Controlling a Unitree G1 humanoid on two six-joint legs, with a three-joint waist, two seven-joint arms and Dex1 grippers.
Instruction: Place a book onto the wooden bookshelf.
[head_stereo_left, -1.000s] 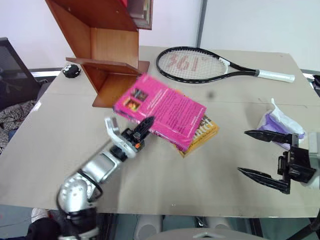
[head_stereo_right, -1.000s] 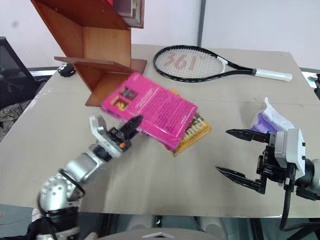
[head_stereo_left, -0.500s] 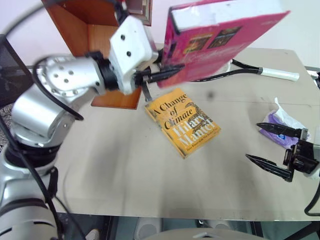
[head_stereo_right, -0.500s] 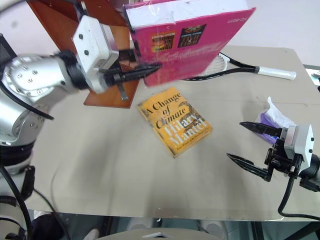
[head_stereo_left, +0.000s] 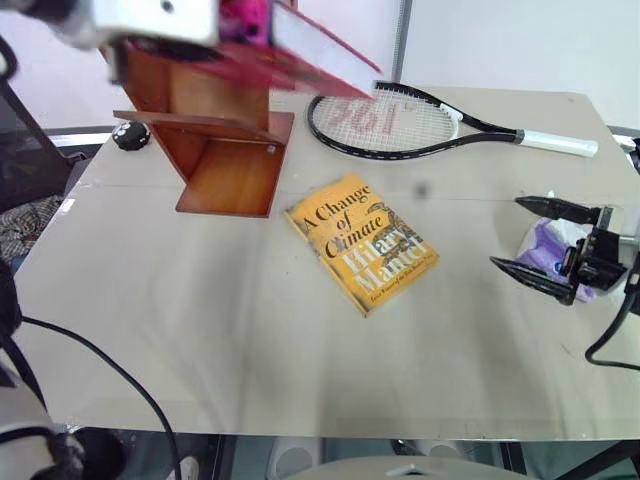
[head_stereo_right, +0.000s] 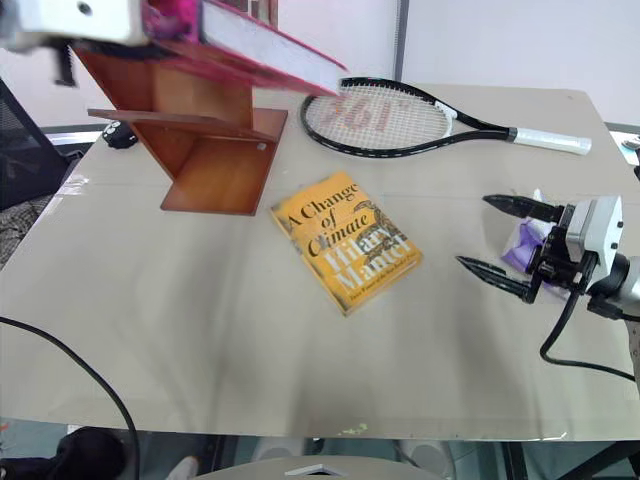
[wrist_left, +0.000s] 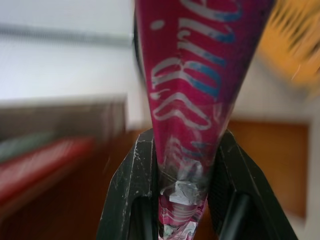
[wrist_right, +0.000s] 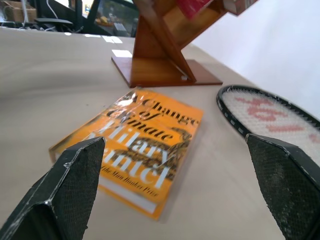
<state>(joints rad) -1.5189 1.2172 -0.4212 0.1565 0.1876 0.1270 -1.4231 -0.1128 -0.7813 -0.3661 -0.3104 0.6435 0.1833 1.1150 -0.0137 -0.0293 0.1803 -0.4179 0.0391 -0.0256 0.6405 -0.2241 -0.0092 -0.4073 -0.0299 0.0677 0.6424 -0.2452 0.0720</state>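
Pink book (head_stereo_right: 270, 50) aloft before wooden bookshelf (head_stereo_right: 215, 160)

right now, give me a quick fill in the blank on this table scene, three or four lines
1. The left gripper is shut on the ____ book, held up by the wooden bookshelf.
2. The book lying flat on the table has a ____ cover.
3. Beyond the yellow book lies a tennis ____.
4. The right gripper hovers with its jaws ____.

Missing words: pink; yellow; racket; open
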